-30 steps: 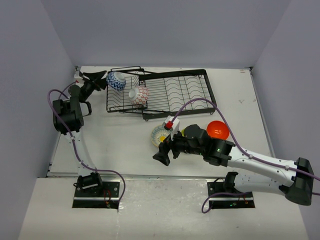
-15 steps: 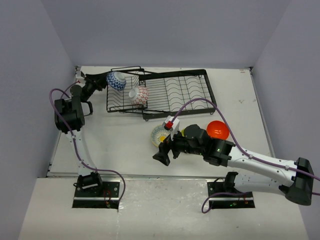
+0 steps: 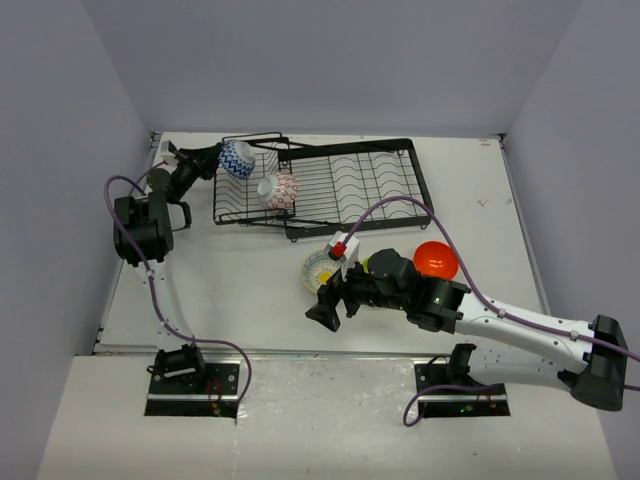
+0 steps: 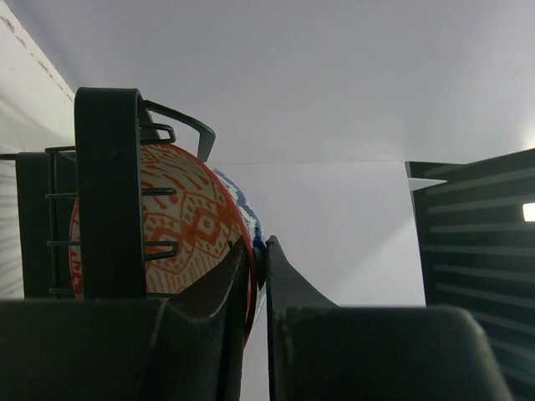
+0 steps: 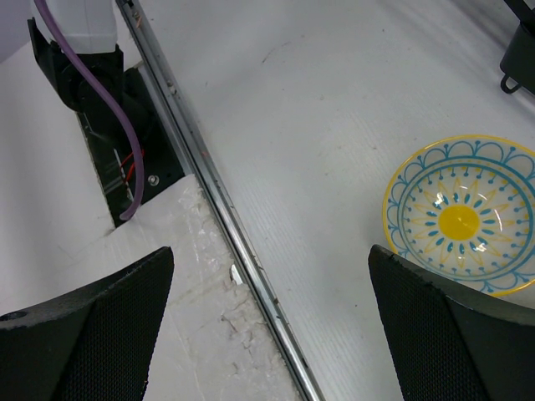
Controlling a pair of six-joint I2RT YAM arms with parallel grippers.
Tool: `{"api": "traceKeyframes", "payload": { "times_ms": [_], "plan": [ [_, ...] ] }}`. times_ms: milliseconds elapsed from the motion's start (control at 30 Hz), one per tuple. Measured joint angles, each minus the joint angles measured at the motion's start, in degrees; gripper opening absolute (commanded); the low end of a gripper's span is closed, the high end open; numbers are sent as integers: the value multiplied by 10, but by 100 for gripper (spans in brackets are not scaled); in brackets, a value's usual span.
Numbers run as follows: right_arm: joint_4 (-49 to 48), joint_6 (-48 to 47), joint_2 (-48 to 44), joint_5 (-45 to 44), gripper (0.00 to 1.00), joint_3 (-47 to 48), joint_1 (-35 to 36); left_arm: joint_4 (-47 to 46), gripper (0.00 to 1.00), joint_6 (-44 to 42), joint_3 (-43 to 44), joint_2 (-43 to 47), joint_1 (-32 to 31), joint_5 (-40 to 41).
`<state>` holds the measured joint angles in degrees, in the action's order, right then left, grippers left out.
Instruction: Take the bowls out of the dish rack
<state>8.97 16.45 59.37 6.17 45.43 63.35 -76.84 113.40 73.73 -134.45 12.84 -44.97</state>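
Dish rack (image 3: pixel 372 182): black wire, rectangular, flat on desk (image 3: pixel 250 290) toward far edge, rows of prongs, smaller wire section joined at left end.
Blue-patterned bowl (image 3: pixel 237 159): in small section, tipped on side, rim pinched in left jaws.
Red-and-white bowl (image 3: pixel 279 190): near it, on edge by join of two sections.
Cream bowl with yellow centre (image 5: pixel 460 221): upright on desk, near side of rack, blue petal pattern inside.
Orange bowl (image 3: pixel 436 259): on desk to its right, apart; looks upright.

The top camera looks down from high at the near side on the whole desk (image 3: pixel 250 300). The left wrist one sits very near the blue-patterned bowl (image 4: pixel 184 217). The right wrist one looks down on the yellow-middle bowl (image 5: pixel 460 221), which the top view shows too.
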Motion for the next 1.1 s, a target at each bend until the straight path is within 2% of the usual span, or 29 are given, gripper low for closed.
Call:
{"api": "traceKeyframes", "payload": {
  "times_ms": [467, 733, 967, 1033, 1100],
  "plan": [
    [0, 0, -3, -6, 99, 0, 0, 21, 0, 10, 23, 20, -34, 17],
    [1, 0, -12, -7, 99, 0, 0, 32, 0, 10, 106, 55, -65, 15],
    [0, 0, -20, -24, 99, 0, 0, 34, 0, 6, 138, 132, -64, 0],
    [1, 3, -28, -38, 99, -1, 0, 45, 0, -27, 134, 173, -63, -24],
    [1, 9, -41, -58, 99, -2, 0, 62, 0, -99, 101, 249, -63, -51]
  ]
}}
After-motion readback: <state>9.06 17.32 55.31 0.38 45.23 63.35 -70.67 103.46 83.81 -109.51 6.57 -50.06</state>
